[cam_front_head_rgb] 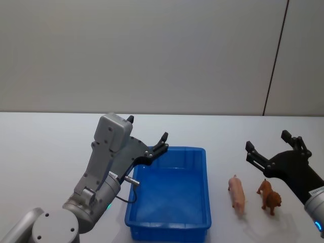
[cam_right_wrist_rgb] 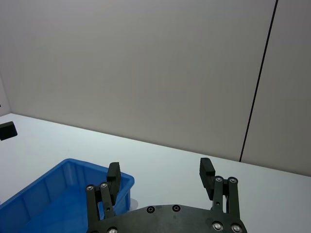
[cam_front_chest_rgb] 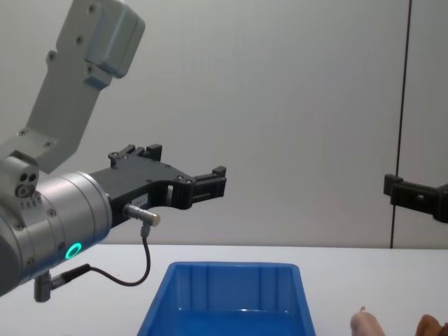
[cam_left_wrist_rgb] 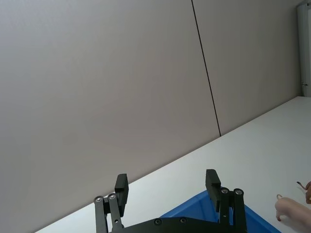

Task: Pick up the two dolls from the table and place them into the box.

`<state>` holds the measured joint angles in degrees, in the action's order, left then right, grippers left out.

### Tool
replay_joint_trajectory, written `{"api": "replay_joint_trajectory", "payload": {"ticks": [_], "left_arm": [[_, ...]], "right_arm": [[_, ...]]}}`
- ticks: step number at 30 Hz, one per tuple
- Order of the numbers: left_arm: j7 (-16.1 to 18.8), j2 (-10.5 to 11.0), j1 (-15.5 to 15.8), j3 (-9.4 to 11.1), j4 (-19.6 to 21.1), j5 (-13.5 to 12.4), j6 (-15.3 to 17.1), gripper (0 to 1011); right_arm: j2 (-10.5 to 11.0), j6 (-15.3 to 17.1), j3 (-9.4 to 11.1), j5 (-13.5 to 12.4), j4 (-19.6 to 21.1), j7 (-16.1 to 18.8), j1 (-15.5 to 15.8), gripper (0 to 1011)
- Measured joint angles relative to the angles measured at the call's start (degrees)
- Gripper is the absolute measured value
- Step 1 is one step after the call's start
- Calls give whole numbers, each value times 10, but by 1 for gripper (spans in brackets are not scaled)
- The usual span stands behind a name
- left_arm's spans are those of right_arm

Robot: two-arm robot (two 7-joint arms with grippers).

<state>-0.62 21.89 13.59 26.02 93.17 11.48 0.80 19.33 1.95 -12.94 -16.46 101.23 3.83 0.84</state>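
Observation:
The blue box (cam_front_head_rgb: pixel 167 226) sits on the white table (cam_front_head_rgb: pixel 40 152) in front of me, nothing showing inside. To its right stand the pale pink pig doll (cam_front_head_rgb: pixel 237 192) and, further right, the reddish-brown doll (cam_front_head_rgb: pixel 269 196). My left gripper (cam_front_head_rgb: pixel 148 127) hangs open above the box's far left corner, holding nothing. My right gripper (cam_front_head_rgb: pixel 267 140) is open in the air above and behind the two dolls. In the chest view the left gripper (cam_front_chest_rgb: pixel 183 161) floats well above the box (cam_front_chest_rgb: pixel 231 269), and the dolls' tops (cam_front_chest_rgb: pixel 365 323) peek in at the lower right.
A plain grey wall with one dark vertical seam (cam_front_head_rgb: pixel 276 55) stands behind the table. Bare white tabletop spreads to the left of the box and behind it.

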Motion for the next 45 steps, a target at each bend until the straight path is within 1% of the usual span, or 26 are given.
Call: {"api": "replay_joint_trajectory", "payload": {"ticks": [45], "left_arm": [[0, 0, 0, 0, 0, 0, 0, 1001]], "right_arm": [[0, 0, 0, 0, 0, 0, 0, 1001]]}}
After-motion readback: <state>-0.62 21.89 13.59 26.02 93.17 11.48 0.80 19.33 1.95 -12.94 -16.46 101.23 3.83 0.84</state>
